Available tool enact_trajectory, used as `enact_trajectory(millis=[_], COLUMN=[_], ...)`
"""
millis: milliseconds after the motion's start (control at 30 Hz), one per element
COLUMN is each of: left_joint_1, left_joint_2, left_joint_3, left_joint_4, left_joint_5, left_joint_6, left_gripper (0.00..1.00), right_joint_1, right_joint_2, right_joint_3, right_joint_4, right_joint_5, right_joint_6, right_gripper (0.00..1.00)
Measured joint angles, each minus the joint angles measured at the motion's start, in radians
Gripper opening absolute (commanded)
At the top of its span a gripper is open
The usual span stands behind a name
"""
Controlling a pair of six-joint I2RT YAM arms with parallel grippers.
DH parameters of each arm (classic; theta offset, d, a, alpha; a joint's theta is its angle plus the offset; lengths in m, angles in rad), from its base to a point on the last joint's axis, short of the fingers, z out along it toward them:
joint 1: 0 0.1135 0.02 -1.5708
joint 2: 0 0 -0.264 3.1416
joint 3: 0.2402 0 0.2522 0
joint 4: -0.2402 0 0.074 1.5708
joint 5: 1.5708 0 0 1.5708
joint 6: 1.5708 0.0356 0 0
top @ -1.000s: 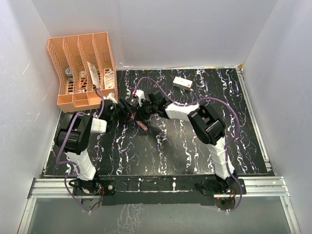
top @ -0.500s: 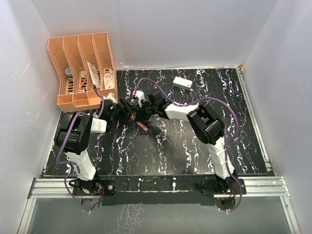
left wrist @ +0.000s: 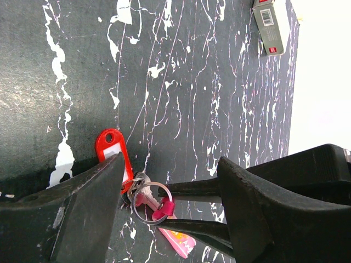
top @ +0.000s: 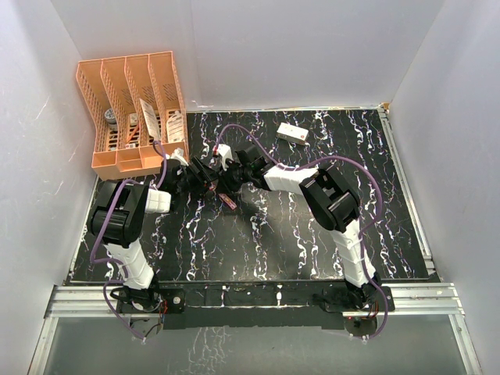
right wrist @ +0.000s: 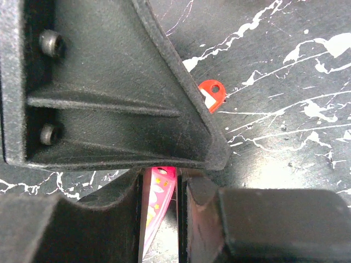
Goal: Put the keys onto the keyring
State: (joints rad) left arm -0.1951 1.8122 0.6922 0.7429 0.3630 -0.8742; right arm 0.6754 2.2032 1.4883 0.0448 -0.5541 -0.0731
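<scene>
The keyring point(left wrist: 149, 203), a thin metal ring with a slim pink tag point(left wrist: 176, 241), sits just above the black mat. My right gripper point(left wrist: 163, 207) reaches in from the right, its thin fingers shut on the ring. A red key point(left wrist: 141, 193) tag with a white label is at the ring's left side, and the red-headed key lies across the ring, its head at the right. My left gripper point(left wrist: 171, 164) is open, its wide jaws straddling the ring and the right fingers. From the right wrist, the pink tag point(right wrist: 159, 203) shows between my right gripper point(right wrist: 160, 189) fingers, under the left finger. From above, both grippers meet near the tag point(top: 228, 201).
A white box with red marks point(top: 293, 133) lies at the back of the marbled black mat point(top: 297, 234). An orange slotted rack point(top: 133, 113) holding small items stands at the back left. White walls close in the sides and the back.
</scene>
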Motion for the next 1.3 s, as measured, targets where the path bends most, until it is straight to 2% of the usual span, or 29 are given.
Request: enact_trajectory(millis=[800, 1300], left_joint_1=[0.007, 0.01], left_joint_2=[0.0, 0.0], left_joint_3=[0.0, 0.0], left_joint_4=[-0.003, -0.003], left_joint_5=[0.002, 0.009], left_joint_6=[0.0, 0.0], left_gripper=[0.68, 0.68], right_joint_1=[-0.007, -0.011], right_joint_2=[0.0, -0.007], right_joint_3=[0.022, 0.021], right_joint_4=[-0.005, -0.021], right_joint_5=[0.117, 0.079], right_joint_6=[0.015, -0.009], right_gripper=[0.06, 0.06])
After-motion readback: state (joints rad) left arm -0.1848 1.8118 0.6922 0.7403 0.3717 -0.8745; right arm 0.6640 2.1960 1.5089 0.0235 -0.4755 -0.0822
